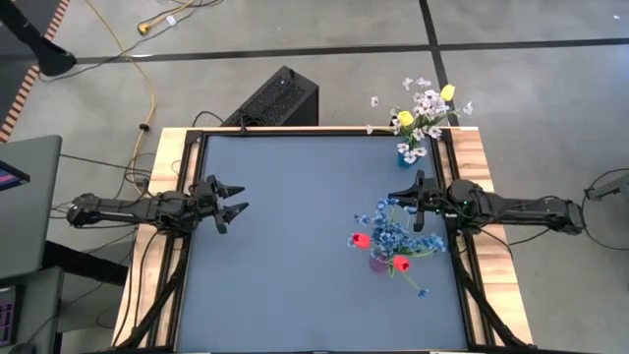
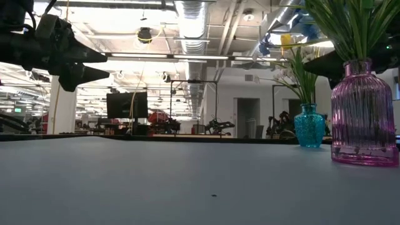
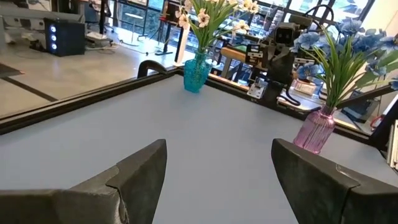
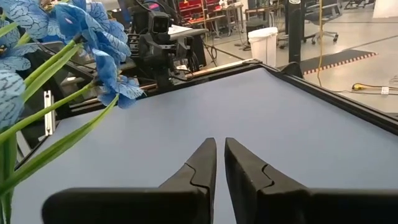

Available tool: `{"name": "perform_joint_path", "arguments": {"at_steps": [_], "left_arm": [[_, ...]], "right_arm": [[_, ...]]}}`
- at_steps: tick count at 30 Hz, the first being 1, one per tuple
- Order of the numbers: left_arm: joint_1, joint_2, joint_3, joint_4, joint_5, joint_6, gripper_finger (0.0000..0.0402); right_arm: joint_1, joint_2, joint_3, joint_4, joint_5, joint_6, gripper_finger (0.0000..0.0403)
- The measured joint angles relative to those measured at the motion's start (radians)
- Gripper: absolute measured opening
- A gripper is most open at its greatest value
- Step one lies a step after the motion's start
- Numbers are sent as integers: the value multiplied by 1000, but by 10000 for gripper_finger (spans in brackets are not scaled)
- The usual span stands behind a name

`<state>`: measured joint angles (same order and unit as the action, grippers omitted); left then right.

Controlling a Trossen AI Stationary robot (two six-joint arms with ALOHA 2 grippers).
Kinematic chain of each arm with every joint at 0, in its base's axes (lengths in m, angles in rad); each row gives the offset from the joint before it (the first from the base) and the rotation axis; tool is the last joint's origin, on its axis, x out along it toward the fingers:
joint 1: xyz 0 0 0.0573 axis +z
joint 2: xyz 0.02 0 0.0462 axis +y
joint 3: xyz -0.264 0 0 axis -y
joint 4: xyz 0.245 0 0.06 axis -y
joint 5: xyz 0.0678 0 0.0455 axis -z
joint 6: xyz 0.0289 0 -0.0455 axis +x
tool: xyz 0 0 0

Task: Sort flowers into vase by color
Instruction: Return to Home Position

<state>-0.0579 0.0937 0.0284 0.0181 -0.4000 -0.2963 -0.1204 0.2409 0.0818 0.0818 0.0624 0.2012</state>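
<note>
Premises: open-plan robotics lab or workshop. Beyond the table (image 2: 187, 181): exposed ceiling ducts (image 2: 194, 19), strip lights (image 2: 169, 57), a dark monitor (image 2: 127, 104), cluttered workbenches (image 2: 175, 131). Beside the table: bare concrete floor (image 1: 295, 29), trailing yellow cable (image 1: 149, 93), black equipment case (image 1: 280, 98).

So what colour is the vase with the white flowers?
The vase is teal, best seen in the low view.

Bright, even ceiling light; lamps (image 2: 189, 15) glare in the low view, backlighting the left hand (image 2: 99, 65).
</note>
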Motion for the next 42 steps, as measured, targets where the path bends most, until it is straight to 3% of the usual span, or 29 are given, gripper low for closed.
{"name": "perform_joint_path", "arguments": {"at_steps": [23,29,42], "left_arm": [[0,0,0,-1,1,-3,279],[-82,5,1,-1,-11,-3,279],[-126,11,1,-5,34,-3,279]], "right_arm": [[0,0,0,0,1,1,64],[0,0,0,0,1,1,64],[0,0,0,0,1,1,64]]}}
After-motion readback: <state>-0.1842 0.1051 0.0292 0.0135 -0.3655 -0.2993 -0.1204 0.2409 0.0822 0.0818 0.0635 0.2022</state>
